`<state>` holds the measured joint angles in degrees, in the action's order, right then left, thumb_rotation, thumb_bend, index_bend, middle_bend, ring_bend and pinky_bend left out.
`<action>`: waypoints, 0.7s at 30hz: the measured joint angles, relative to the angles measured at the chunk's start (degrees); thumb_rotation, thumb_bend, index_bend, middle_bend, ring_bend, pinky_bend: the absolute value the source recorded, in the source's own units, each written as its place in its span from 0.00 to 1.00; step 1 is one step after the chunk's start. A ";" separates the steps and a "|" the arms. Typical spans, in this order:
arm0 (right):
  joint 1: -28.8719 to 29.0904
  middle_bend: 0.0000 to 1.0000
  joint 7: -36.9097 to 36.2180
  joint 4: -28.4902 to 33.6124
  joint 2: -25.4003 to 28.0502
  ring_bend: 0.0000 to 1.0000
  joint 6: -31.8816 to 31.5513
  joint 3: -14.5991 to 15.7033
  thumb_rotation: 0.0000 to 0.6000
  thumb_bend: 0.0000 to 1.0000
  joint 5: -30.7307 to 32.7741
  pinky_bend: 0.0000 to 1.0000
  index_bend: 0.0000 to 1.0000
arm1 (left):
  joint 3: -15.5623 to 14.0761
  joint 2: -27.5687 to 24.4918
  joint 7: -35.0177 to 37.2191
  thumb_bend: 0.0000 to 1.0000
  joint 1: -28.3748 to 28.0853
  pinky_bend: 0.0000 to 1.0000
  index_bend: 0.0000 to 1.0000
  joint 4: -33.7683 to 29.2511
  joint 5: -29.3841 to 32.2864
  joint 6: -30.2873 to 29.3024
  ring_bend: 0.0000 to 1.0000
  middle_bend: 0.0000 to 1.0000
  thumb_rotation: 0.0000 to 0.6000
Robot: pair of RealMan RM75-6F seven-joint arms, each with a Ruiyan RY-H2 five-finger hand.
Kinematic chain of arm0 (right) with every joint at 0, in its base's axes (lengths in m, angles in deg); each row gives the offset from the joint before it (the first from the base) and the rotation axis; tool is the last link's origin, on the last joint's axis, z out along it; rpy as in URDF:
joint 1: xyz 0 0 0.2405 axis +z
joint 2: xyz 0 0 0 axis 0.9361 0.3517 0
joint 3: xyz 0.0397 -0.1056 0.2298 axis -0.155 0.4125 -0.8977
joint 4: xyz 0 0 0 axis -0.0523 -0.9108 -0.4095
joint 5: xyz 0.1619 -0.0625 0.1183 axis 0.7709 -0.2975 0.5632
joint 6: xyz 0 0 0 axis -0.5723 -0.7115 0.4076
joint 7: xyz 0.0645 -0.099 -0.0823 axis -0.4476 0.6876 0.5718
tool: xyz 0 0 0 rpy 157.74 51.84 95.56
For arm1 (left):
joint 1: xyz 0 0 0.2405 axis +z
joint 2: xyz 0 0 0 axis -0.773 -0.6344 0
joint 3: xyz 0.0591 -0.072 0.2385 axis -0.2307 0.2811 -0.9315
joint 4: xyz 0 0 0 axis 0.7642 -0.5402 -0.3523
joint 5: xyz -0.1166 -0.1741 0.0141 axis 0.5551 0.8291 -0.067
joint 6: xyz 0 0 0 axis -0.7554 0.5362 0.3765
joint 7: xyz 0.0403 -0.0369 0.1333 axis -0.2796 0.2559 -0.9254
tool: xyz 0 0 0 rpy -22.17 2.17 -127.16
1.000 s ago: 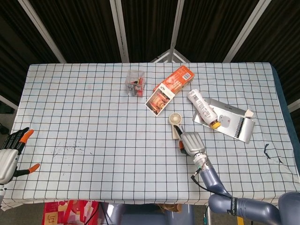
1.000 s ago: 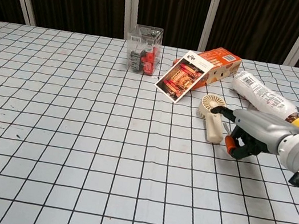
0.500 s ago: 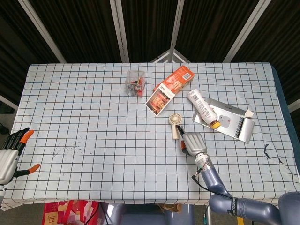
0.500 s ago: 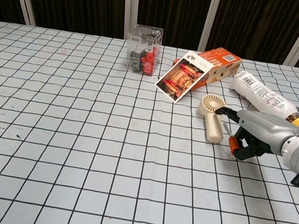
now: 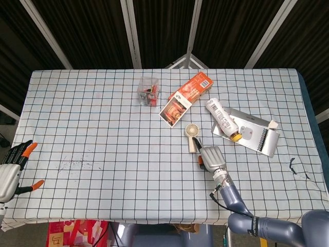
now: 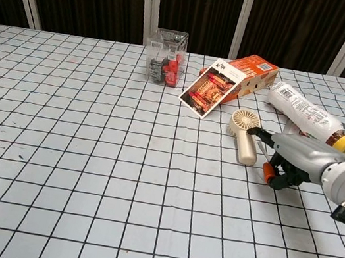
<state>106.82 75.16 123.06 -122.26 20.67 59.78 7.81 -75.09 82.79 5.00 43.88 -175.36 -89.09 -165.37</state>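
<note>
- The right hand (image 6: 290,163) lies low over the checked tablecloth (image 6: 88,154), its fingers curled in with nothing between them, as far as the chest view lets me see; it is just beside the handle of the small beige handheld fan (image 6: 245,134), which lies flat on the cloth, and whether a fingertip touches it I cannot tell.
- The head view shows the same hand (image 5: 211,157) from above, so the fingers are partly hidden under its back; both views show orange at the fingertips.
- The left hand (image 5: 10,167) appears only in the head view, at the left edge of the table, fingers apart and holding nothing; it is partly cut off.
- Behind the fan lie an orange snack box (image 6: 232,76) and a white bottle (image 6: 306,112) on its side.
- The bottle rests partly on a metal grater (image 5: 254,135), which the chest view cuts off.
- Further left stands a clear plastic container (image 6: 165,55); its contents are hard to make out.
</note>
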 measured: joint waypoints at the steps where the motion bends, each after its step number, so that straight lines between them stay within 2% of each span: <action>1: 0.01 0.79 0.15 -0.25 -0.15 0.87 0.10 0.16 1.00 0.73 0.18 0.85 0.03 | 0.01 -0.01 0.06 0.01 -0.01 0.00 0.00 -0.01 0.06 0.04 0.00 0.00 1.00; 13: -0.46 0.79 0.98 -2.31 -1.70 0.87 0.97 1.90 1.00 0.75 1.67 0.85 0.03 | 0.08 -0.08 0.38 0.01 -0.04 0.00 0.00 -0.14 0.27 0.16 0.00 0.00 1.00; 21: -0.54 0.79 -0.69 0.87 -0.23 0.84 -2.66 -0.13 1.00 0.75 -2.12 0.84 0.03 | 0.09 -0.05 0.29 0.01 -0.02 0.00 0.00 -0.14 0.28 0.11 0.00 0.00 1.00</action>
<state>106.29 74.47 123.94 -122.49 18.00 59.65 5.69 -75.01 82.74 5.29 43.86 -175.50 -88.81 -165.26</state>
